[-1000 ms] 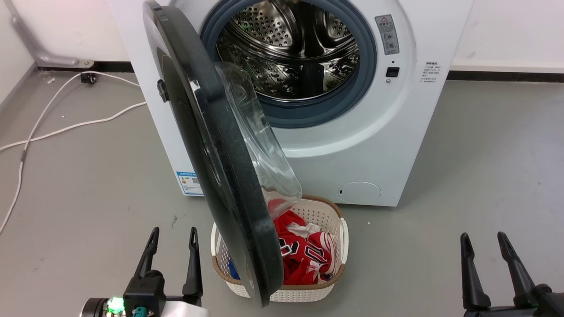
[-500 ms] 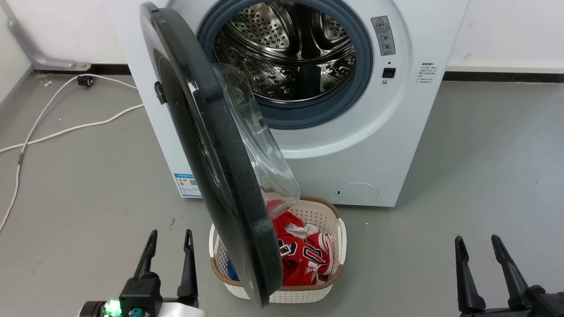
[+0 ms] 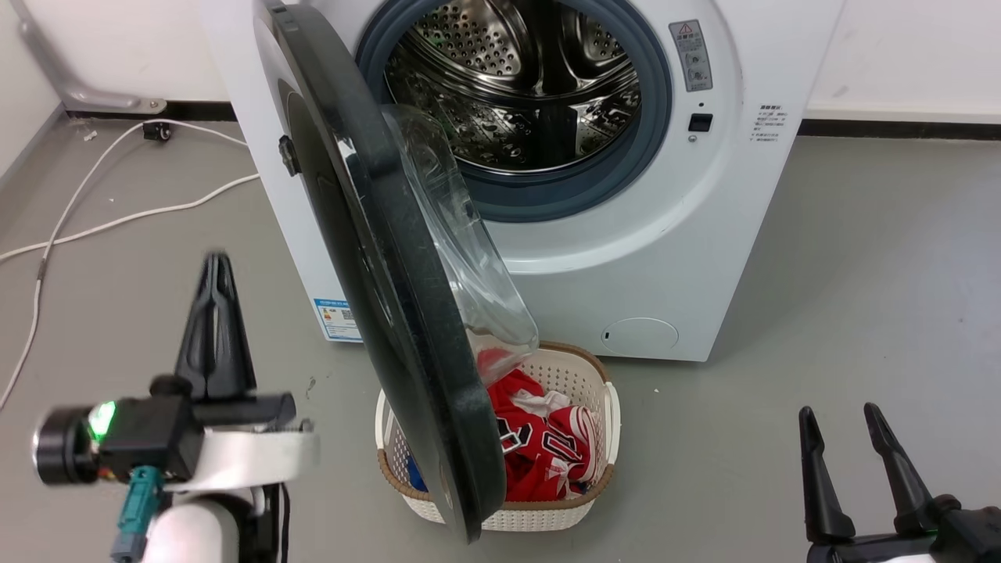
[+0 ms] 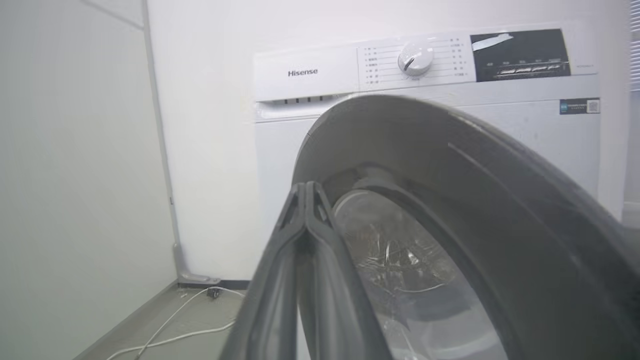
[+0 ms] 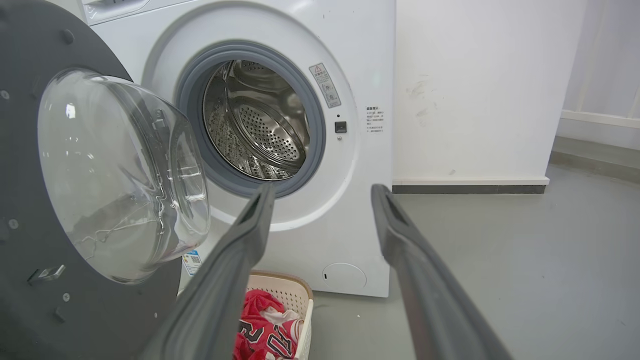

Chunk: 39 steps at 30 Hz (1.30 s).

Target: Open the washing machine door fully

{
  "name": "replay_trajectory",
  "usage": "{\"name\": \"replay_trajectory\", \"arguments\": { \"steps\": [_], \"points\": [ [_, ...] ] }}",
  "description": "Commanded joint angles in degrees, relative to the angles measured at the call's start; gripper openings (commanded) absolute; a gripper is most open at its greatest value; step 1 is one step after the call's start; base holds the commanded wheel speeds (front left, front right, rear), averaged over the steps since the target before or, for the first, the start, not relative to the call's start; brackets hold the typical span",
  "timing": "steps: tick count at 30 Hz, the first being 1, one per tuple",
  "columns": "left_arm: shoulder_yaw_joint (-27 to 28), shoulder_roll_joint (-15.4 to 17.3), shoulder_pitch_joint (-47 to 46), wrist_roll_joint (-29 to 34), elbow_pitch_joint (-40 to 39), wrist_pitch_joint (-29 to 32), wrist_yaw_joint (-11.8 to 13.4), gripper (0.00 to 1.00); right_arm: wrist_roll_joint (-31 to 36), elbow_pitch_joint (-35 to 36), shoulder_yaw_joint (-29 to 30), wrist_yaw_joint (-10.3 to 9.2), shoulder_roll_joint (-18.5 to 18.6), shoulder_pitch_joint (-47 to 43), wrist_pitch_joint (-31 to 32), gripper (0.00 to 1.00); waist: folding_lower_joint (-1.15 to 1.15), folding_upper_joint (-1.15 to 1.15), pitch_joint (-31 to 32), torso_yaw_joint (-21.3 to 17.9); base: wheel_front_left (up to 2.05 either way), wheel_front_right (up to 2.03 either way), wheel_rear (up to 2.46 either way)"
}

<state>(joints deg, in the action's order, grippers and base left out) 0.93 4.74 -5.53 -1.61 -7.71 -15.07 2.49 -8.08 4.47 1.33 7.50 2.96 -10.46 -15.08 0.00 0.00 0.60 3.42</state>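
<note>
One big white front-loading washing machine [image 3: 665, 258] stands on the grey floor. Its one round black-rimmed glass washing machine door [image 3: 391, 274] is hinged at the machine's left and stands about half open, edge-on in the head view, with the glass bowl bulging toward the steel drum.

The left wrist view adds the control dial [image 4: 415, 57]. The right wrist view shows the door's inner face.

One white woven laundry basket [image 3: 606, 422] of red clothes [image 3: 539, 453] sits under the door's lower edge.

The left gripper [image 3: 215, 262] is near the door's outer face, fingers pressed together on nothing. The right gripper [image 3: 838, 410] is spread and empty.

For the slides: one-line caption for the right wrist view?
Open right gripper faces the white boxy washing machine, its round black-rimmed glass door standing open.
</note>
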Motion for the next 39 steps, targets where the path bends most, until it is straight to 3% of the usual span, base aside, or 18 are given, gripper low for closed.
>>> {"name": "replay_trajectory", "arguments": {
  "steps": [1,9,19,30,39],
  "points": [
    [-0.08,0.05,-1.37,0.47,-1.37,-0.14,-0.37,0.0,0.18,0.17,-0.11,-0.02,-0.15,0.89,-0.11,1.0,0.0,0.0,-0.1,0.06,0.0,0.0,0.0],
    [-6.11,0.02,-9.0,2.9,-11.62,-0.14,-2.53,0.0,0.42,0.12,-1.12,-0.02,-0.16,1.13,-0.11,1.0,0.0,0.0,-0.73,0.12,0.0,0.0,0.0],
    [-21.0,-0.84,-14.45,5.54,-15.92,-0.14,-4.91,0.0,0.67,-0.11,-2.04,-0.02,-0.16,1.71,-0.11,1.0,0.0,0.0,-1.24,0.39,0.0,0.0,0.0],
    [-36.72,-1.47,-15.13,5.08,-12.29,-0.13,-6.19,0.0,1.21,-0.34,-3.16,-0.02,-0.16,2.03,-0.11,1.0,0.0,0.0,-1.14,1.03,0.0,0.0,0.0],
    [-44.39,-1.4,-10.82,3.24,-4.34,-0.14,-6.41,0.0,1.19,-0.46,-3.72,-0.02,-0.16,2.18,-0.11,1.0,0.0,0.0,-1.04,1.58,0.0,0.0,0.0]
  ]
}}
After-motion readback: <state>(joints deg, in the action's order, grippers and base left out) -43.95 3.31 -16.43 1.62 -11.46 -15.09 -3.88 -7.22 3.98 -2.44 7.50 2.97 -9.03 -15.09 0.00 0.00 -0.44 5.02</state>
